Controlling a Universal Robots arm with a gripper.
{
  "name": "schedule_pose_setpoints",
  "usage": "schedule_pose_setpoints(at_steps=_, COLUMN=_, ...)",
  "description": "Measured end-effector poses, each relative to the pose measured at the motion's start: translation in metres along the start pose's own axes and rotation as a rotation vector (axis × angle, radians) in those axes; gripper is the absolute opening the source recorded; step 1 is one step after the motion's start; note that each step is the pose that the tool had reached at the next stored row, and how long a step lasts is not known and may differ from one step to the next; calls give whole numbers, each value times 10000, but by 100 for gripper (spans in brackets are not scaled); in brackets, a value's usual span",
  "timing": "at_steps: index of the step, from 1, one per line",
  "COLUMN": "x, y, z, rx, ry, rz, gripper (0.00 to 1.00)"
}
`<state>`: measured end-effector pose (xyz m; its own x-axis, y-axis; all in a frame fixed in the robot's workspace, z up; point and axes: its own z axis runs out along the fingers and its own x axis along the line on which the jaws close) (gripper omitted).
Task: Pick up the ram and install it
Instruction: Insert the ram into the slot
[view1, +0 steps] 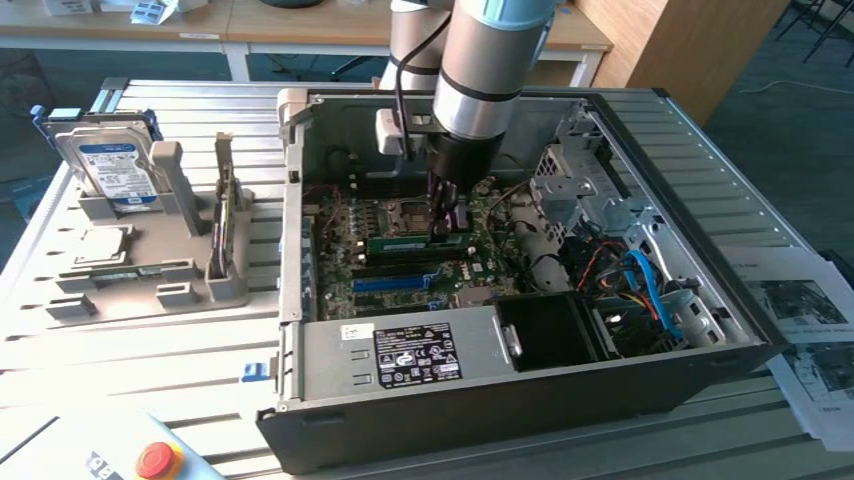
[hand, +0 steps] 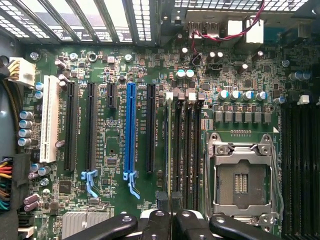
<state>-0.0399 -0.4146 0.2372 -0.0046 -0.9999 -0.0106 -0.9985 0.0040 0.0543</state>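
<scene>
Fingers (hand: 161, 199) of the end effector (view1: 447, 226) are drawn narrow, pinching the top edge of the ram (view1: 400, 241). The arm reaches straight down into the open computer case (view1: 534, 400), which lies on its side on the desk (view1: 134, 370). The ram is a thin green stick held level and on edge, low over the motherboard (view1: 334, 270) at the memory slots. It sits just to the near side of the processor socket (view1: 414, 212) and far of the long blue slot (view1: 394, 283); whether it is seated in a slot cannot be told. A power supply (view1: 400, 355) with a black label fills the near end of the case. Well apart, on the exterior view's left, a gray rack (view1: 147, 285) holds a hard drive (view1: 114, 170) standing upright and a square silver chip (view1: 100, 245) lying flat. Printed papers (view1: 801, 320) lie on the exterior view's right.
</scene>
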Motion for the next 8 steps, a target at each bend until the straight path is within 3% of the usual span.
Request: schedule_pose_setpoints(at_steps=8, x=0, y=-1, z=13, rx=-1, ry=1, rz=0, gripper=12)
